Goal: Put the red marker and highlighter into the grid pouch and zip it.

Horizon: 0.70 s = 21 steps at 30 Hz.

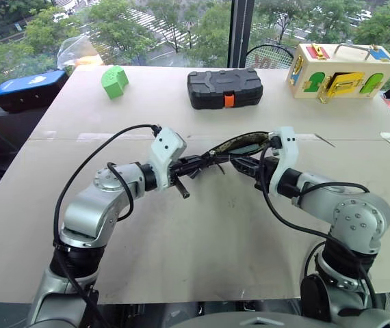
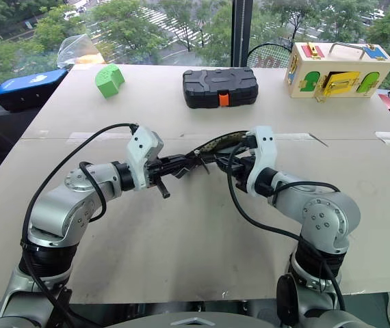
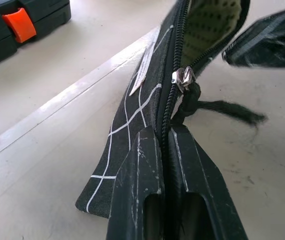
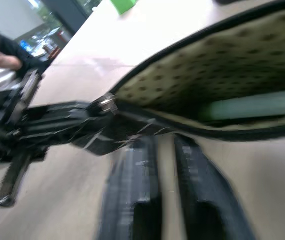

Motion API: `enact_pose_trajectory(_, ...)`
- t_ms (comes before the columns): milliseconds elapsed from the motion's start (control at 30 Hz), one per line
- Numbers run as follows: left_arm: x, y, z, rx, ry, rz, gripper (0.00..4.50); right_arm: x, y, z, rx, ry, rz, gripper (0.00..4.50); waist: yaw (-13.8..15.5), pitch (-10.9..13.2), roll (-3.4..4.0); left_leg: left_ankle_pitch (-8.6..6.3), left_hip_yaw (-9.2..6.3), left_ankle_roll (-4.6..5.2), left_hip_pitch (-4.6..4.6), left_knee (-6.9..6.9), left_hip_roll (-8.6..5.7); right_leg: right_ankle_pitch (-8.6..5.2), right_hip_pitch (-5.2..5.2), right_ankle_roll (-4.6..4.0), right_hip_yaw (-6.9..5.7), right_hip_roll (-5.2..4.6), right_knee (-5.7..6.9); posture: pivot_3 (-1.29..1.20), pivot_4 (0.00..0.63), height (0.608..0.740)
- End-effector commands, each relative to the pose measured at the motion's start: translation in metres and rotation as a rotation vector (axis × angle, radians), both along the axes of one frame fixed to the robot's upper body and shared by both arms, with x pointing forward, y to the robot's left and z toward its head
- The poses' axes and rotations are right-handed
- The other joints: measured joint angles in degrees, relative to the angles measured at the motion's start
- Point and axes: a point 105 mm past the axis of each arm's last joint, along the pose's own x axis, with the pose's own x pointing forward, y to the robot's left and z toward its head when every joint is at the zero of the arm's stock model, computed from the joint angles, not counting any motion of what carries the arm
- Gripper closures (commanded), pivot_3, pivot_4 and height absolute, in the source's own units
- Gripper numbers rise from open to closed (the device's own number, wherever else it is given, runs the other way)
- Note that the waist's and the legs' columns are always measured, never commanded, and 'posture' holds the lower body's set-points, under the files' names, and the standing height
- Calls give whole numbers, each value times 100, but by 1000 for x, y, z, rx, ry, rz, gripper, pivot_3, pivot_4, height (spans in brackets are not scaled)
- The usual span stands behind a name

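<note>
The grid pouch [image 1: 239,144] hangs above the middle of the table, its mouth gaping and the speckled lining [image 4: 217,80] showing. My left gripper [image 3: 165,137] is shut on the pouch's closed end, just behind the silver zipper slider [image 3: 182,79]. Inside the pouch lies the pale green highlighter [image 4: 252,107]. My right gripper [image 4: 167,142] sits just under the pouch's open rim, open, with a narrow gap between its fingers and nothing in it. The red marker is hidden.
At the table's far side stand a green block [image 1: 115,81], a black hard case with an orange latch [image 1: 224,89] and a wooden latch box [image 1: 342,70]. A blue device [image 1: 27,89] lies off the far left corner.
</note>
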Motion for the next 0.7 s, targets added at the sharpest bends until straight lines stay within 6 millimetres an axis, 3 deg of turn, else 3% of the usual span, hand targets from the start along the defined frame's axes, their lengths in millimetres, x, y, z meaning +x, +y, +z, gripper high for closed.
enact_pose_trajectory(33, 2, 0, 8, -1, -41, 8, 4500, -10, 13, 6, 16, -31, 59, 3014, -1, 0, 0, 0, 0, 0, 0, 0, 0, 0, 0, 0, 0, 0, 0, 0, 150, 740)
enact_pose_trajectory(700, -5, -5, 6, -1, -32, -16, 4500, 14, 41, 14, 41, -63, 47, 3014, -7, 1, 2, 0, 0, 0, -1, -1, 0, 0, 0, 0, -1, 0, -5, 0, 150, 740)
